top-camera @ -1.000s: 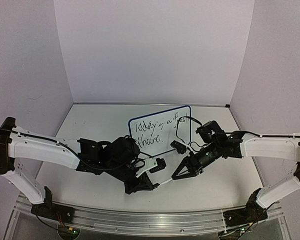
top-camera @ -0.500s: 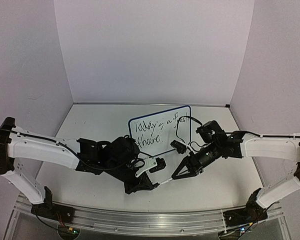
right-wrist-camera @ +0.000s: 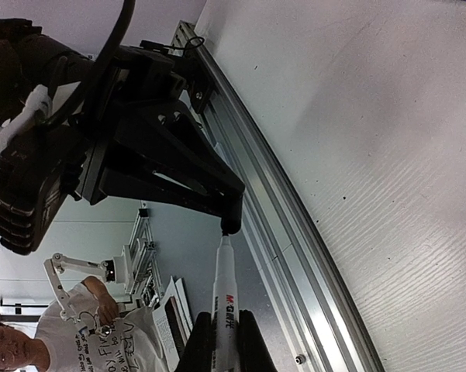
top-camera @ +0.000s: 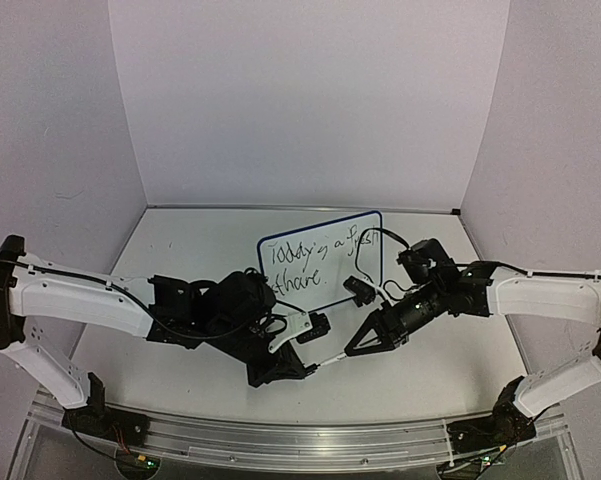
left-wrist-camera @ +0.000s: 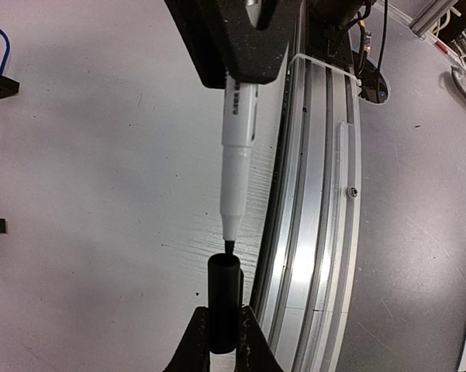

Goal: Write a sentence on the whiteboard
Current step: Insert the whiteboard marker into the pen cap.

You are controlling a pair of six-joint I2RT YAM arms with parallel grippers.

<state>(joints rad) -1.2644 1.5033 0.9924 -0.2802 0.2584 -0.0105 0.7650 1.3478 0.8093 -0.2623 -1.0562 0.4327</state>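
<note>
The whiteboard (top-camera: 320,262) stands at the middle back of the table, with the sentence (top-camera: 315,262) in two lines of black script on it. My right gripper (top-camera: 358,348) is shut on the white marker pen (top-camera: 332,358), which also shows in the right wrist view (right-wrist-camera: 225,310) and the left wrist view (left-wrist-camera: 237,147). My left gripper (top-camera: 302,367) is shut on the black cap (left-wrist-camera: 224,302). The pen's black tip touches the cap's open mouth (right-wrist-camera: 229,226), in front of the board.
The aluminium rail (top-camera: 280,440) runs along the table's near edge, just under the two grippers. One of the board's black feet (left-wrist-camera: 6,85) shows at the left of the left wrist view. Purple walls close in the table.
The two grippers have drawn slightly apart, bringing the pen tip out to the cap's mouth. The whiteboard has not moved.
</note>
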